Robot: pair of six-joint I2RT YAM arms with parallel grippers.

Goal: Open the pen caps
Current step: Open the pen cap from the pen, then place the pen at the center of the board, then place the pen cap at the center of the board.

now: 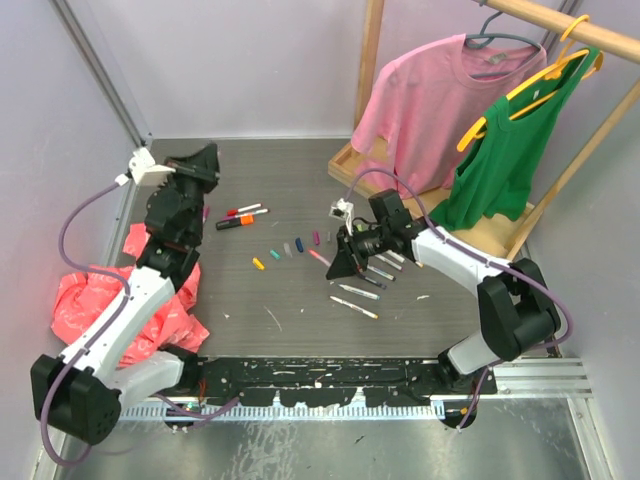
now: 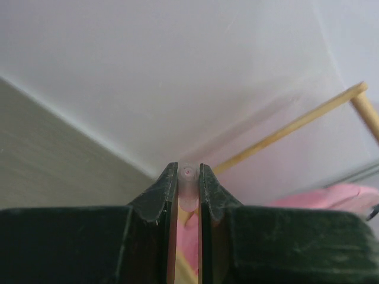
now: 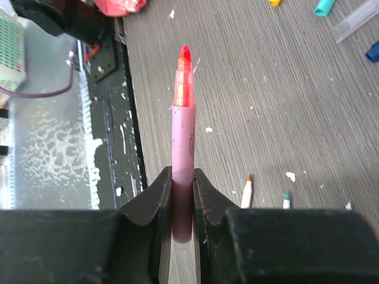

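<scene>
Left to right. A red cloth (image 1: 125,290) lies over the left edge of the counter (image 1: 300,320). Above the far left corner the left gripper (image 2: 188,173) hangs raised, its jaws clamped on one small pale cap (image 2: 188,180), seen end-on against the wall.

Toward the far edge, left of centre, lie three pens (image 1: 243,213), one of them a thicker orange-black marker (image 1: 235,222). All three look capped, so they are probably work left to do.

At mid-counter a loose row of caps (image 1: 274,254) runs from yellow through teal and blue to purple. Each lies apart from any barrel, which marks those pens as finished.

Right of centre the right gripper (image 3: 183,177) has its jaws clamped on a pink pen (image 3: 183,130). Its red tip (image 3: 185,56) is bare and points toward the left edge. This pen is judged open, and the cap in the left jaws is likely its own.

More barrels (image 1: 358,292) lie beside and beneath that gripper. Three show bare tips in the right wrist view, and the state of the others cannot be told.

At the far right corner stands a wooden rack (image 1: 370,60) with a pink shirt (image 1: 425,100) and a green top (image 1: 505,160).
</scene>
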